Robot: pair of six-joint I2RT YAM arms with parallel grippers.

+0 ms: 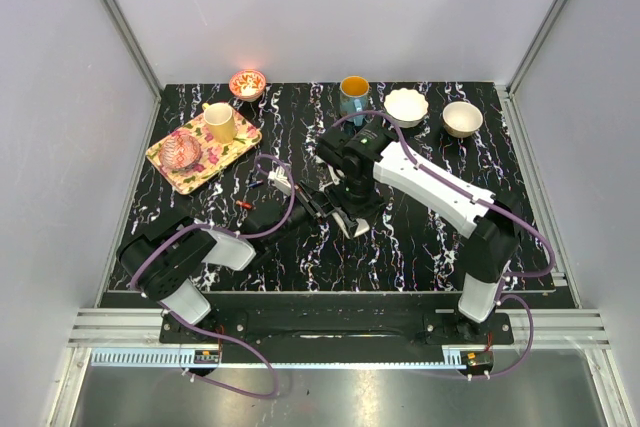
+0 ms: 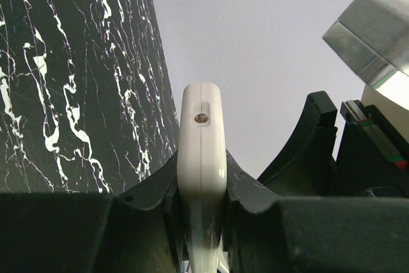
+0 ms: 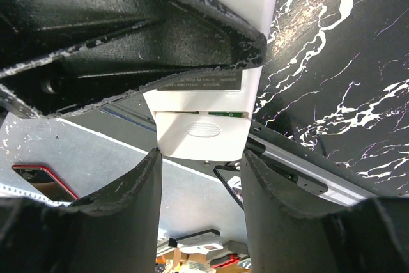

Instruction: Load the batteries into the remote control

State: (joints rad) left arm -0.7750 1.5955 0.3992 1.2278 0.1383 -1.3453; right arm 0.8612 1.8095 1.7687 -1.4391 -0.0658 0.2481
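The remote control (image 2: 202,139) is a white slab held edge-on in my left gripper (image 2: 202,164), which is shut on it, its LED end pointing away. In the right wrist view its dark-labelled white back (image 3: 204,103) shows, with the ribbed battery cover (image 3: 202,133) slid a little so a strip of green board is visible. My right gripper (image 3: 201,153) straddles that cover end, fingertips (image 3: 155,156) touching both its corners. In the top view both grippers, left (image 1: 318,209) and right (image 1: 342,209), meet at mid-table, mostly hiding the remote (image 1: 354,226). A reddish battery (image 1: 245,205) lies on the table left of them. I cannot make out the greenish battery.
A floral tray (image 1: 170,162) with a yellow mug (image 1: 220,123) and a pink item stands at the back left. A small patterned bowl (image 1: 247,82), a blue mug (image 1: 353,94) and two white bowls (image 1: 406,105) (image 1: 462,118) line the back edge.
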